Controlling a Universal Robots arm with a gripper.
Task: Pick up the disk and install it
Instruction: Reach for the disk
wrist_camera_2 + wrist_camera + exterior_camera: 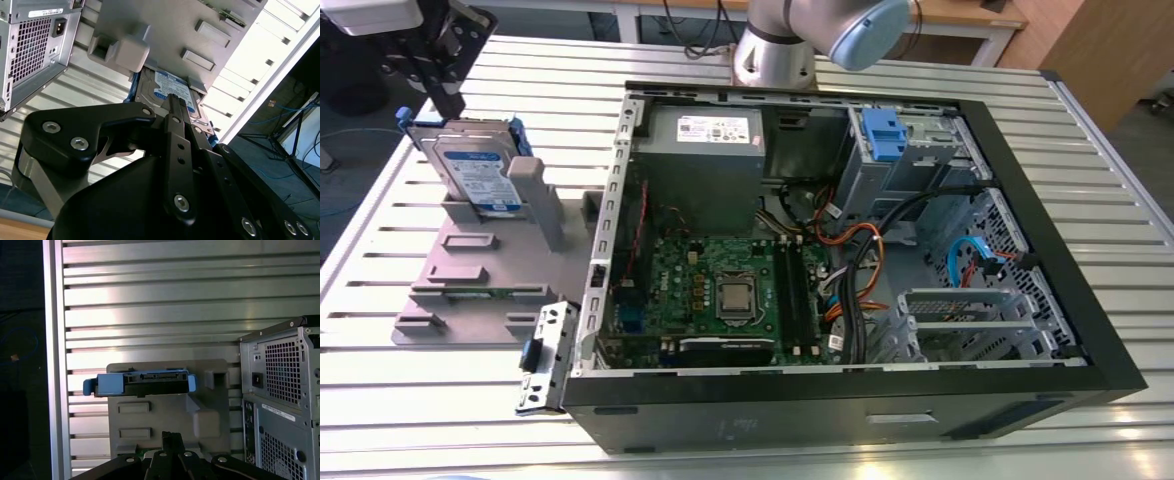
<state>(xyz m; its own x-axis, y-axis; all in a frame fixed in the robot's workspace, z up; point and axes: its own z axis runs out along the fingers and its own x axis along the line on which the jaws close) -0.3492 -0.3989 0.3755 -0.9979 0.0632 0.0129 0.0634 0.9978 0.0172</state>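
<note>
The silver-grey rectangular metal disk with blue plastic rails (478, 175) stands on edge in a grey plastic holder (467, 275). The black gripper (452, 108) hangs just above it, clenched on nothing.

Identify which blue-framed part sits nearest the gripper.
The disk, upright in the grey stand outside the case, just below the gripper. It carries a labelled drive; the blue clip in the case bay holds none.

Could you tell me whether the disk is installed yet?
Not yet: the disk stands on edge in the grey holder, outside the case.
</note>
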